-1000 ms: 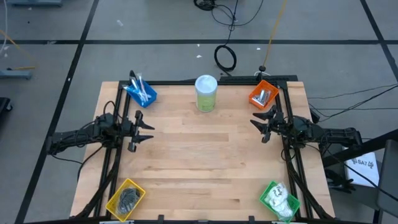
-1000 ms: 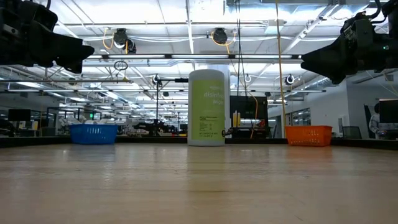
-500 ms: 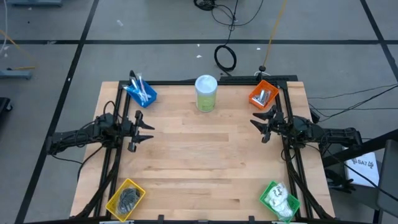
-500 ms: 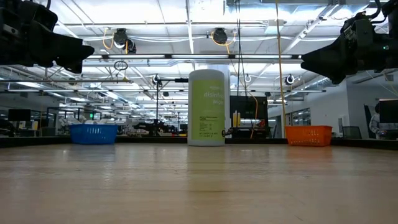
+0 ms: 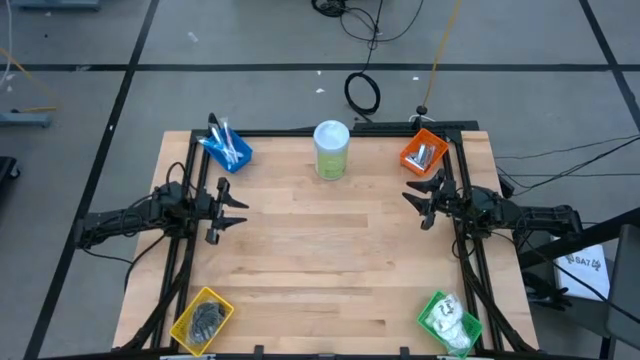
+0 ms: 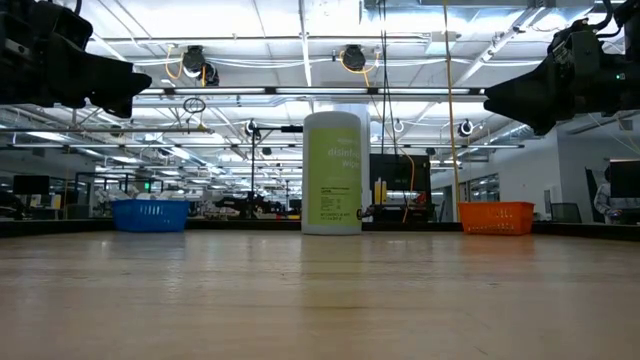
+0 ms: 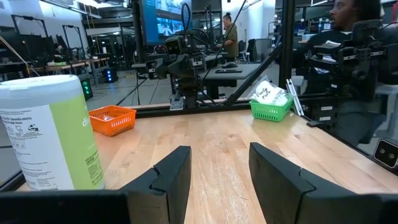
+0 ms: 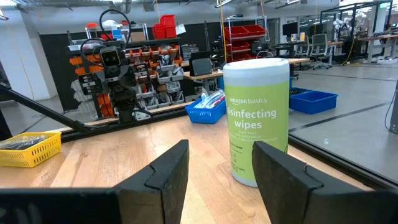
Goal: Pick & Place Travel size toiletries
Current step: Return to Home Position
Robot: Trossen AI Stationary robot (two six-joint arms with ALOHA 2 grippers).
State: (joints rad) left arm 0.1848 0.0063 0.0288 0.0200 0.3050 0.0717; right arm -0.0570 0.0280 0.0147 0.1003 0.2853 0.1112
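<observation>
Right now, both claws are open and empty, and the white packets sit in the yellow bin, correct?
Not quite: the white packets lie in the green bin, not the yellow bin, as the high view shows. The left claw and right claw are indeed open and empty.

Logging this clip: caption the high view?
Left gripper and right gripper open over wooden table; white packets in green plastic bin, silver tubes in orange plastic bin.

Robotics lab: shelved red bins point(image 8: 252, 34), big screen point(image 7: 163, 22), ceiling strip lights point(image 6: 470, 20).
</observation>
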